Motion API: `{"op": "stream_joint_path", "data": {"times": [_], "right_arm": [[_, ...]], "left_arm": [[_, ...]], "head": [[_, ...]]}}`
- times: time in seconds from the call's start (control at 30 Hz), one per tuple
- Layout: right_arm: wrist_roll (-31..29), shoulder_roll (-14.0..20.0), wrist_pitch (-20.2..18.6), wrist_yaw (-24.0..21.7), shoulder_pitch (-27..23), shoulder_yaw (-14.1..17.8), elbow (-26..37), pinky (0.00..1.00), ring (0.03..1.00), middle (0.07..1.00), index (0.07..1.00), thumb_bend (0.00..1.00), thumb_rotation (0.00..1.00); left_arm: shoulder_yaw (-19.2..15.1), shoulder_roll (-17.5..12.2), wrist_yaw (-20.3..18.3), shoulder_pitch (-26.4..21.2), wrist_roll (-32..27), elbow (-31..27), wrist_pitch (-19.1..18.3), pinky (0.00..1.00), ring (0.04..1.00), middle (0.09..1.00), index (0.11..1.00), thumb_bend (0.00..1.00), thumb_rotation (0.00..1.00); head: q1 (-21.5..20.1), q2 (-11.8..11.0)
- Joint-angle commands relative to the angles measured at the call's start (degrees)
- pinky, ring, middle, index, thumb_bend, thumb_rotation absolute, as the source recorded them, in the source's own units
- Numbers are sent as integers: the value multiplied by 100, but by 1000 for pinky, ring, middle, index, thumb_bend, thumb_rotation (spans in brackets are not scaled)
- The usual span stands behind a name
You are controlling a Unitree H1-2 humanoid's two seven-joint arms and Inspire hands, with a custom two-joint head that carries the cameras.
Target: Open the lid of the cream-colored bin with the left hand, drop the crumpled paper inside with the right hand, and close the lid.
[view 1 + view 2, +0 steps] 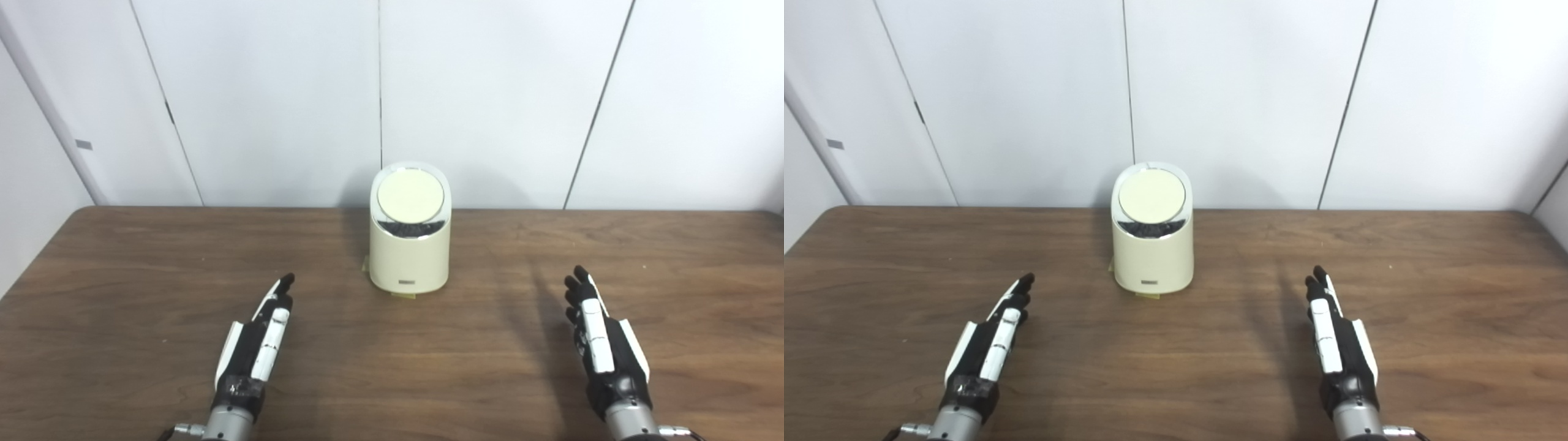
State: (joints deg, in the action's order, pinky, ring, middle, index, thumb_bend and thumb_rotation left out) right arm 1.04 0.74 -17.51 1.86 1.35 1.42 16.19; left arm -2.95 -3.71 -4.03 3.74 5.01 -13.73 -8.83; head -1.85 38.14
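Note:
The cream-colored bin [409, 257] stands upright on the wooden table [392, 367] near its far edge, at the middle. Its round lid [410, 197] lies tilted toward me, with a dark gap showing under its front edge. My left hand [260, 340] lies open and empty at the near left, fingers stretched toward the bin. My right hand [597, 337] lies open and empty at the near right, fingers straight. Both hands are well apart from the bin. No crumpled paper is in view.
White wall panels [275, 98] rise right behind the table's far edge. A small yellowish tab [405, 296] shows under the bin's front. The bin also shows in the right eye view [1152, 254].

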Motion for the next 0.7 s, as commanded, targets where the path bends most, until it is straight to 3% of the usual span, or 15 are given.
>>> {"op": "stream_joint_path", "data": {"times": [0.0,0.17,0.4,0.67], "right_arm": [[-70,19,135,-44,-105,31,216,987,983,979,994,591,1000],[-120,87,236,-63,-83,88,99,984,981,979,996,605,1000],[-137,125,370,-65,-123,104,-131,991,984,980,992,581,1000],[-121,104,456,-21,-180,91,-249,995,984,979,987,555,1000]], "left_arm": [[-2,-19,98,30,-19,-69,294,1000,1000,999,1000,553,920],[-43,97,214,56,-108,-36,275,1000,1000,994,1000,504,947],[-87,-9,210,-2,-196,38,270,1000,1000,989,1000,569,915],[-297,-69,242,-124,-444,128,265,997,992,984,1000,510,945]], "head": [[-13,-3],[9,3],[72,-29],[89,-88]]}}
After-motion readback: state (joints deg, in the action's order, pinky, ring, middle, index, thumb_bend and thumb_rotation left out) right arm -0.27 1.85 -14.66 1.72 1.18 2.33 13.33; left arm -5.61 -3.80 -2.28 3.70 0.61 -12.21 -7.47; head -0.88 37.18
